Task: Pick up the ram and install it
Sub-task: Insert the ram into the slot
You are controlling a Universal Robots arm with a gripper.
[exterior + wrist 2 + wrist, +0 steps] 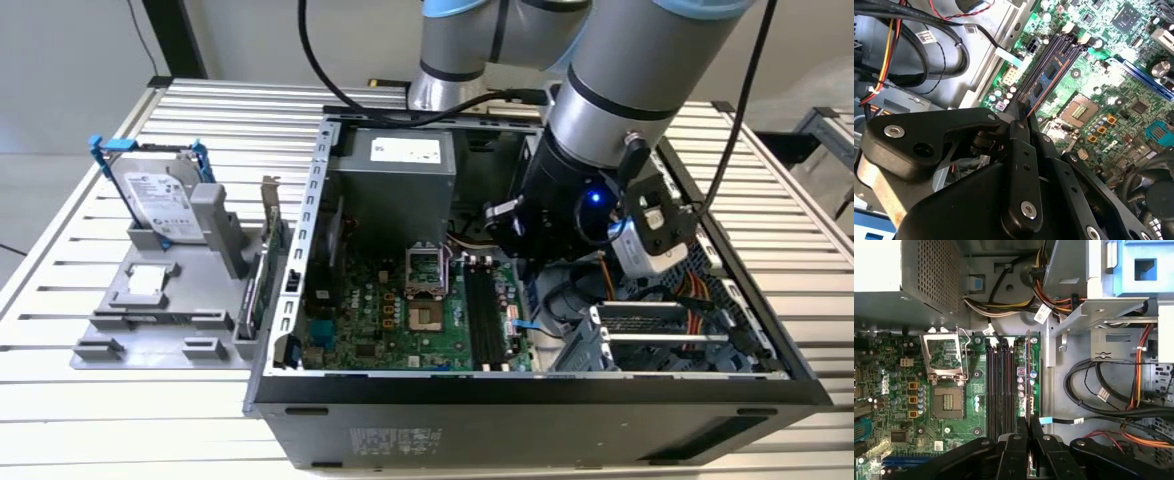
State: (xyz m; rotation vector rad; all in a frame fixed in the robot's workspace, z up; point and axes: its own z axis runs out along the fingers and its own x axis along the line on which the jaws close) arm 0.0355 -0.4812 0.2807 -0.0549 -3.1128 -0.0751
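Pincer (1029,426) clamping one ram (1027,375), edge-on over four memory slots (1000,390)

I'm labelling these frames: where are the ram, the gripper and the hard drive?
ram (1027,375): first wrist view, middle of its upright edge.
gripper (1028,426): first wrist view, between the fingertips.
hard drive (158,195): exterior view, its labelled face.
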